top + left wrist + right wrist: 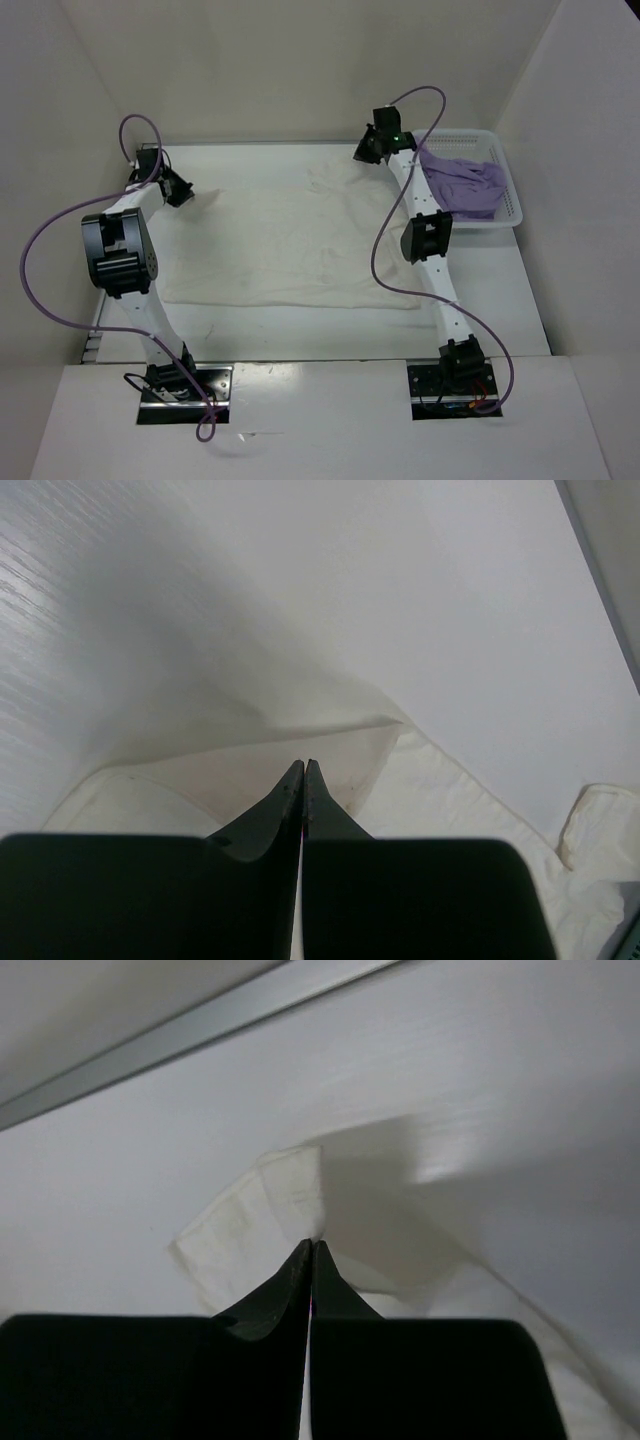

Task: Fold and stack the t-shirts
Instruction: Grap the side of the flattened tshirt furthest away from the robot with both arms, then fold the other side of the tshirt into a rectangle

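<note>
A white t-shirt [290, 240] lies spread flat on the white table. My left gripper [185, 190] is at its far left corner, jaws shut on the white cloth [250, 770], which tents up to the fingertips [303, 767]. My right gripper [362, 152] is at the far right corner, jaws shut on a folded edge of the same shirt [290, 1195], and the cloth rises to its tips [313, 1246]. A purple t-shirt [462, 183] lies crumpled in a white basket [512, 200] at the right.
The basket stands at the table's far right, just beside the right arm [430, 235]. White enclosure walls [300, 60] close in the back and both sides. A metal rail [200, 1030] runs along the wall beyond the right gripper.
</note>
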`<state>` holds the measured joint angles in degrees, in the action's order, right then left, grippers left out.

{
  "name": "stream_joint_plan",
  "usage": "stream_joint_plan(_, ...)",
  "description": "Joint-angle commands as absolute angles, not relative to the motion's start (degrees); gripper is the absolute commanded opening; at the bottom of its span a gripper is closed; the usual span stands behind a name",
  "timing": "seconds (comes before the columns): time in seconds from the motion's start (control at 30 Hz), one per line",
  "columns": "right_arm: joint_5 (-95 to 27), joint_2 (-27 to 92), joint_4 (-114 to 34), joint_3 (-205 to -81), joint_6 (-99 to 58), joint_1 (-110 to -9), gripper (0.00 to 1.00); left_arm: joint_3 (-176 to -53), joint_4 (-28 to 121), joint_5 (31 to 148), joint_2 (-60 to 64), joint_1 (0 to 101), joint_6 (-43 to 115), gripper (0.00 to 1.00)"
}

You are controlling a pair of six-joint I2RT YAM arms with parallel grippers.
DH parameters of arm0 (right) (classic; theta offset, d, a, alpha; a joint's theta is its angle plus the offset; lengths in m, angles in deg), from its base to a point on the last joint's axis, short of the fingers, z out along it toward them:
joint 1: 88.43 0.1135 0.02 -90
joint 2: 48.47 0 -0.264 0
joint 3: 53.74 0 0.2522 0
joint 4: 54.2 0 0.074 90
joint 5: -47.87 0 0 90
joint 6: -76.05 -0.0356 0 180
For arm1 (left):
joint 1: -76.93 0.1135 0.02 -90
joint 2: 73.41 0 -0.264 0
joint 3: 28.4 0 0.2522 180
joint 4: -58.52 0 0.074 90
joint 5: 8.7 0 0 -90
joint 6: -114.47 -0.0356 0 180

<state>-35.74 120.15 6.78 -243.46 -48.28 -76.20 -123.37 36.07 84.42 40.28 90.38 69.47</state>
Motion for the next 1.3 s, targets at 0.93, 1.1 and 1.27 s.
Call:
stream_joint_plan(0.93,-36.51,44.19,-10.47,-143.91,-40.23,-75.33,0.0,-108.08,35.97,87.98,22.14,99.61,66.48,0.0)
stream_joint_plan(1.1,-37.04,33.56,-8.54,-134.05,-40.75,-75.33,0.0,-105.88,34.82,89.13,17.92,99.61,66.49,0.0)
stream_joint_plan(1.27,-37.56,27.83,-3.63,-127.36,-41.9,-75.33,0.0,-101.41,32.98,88.08,14.14,99.61,66.49,0.0)
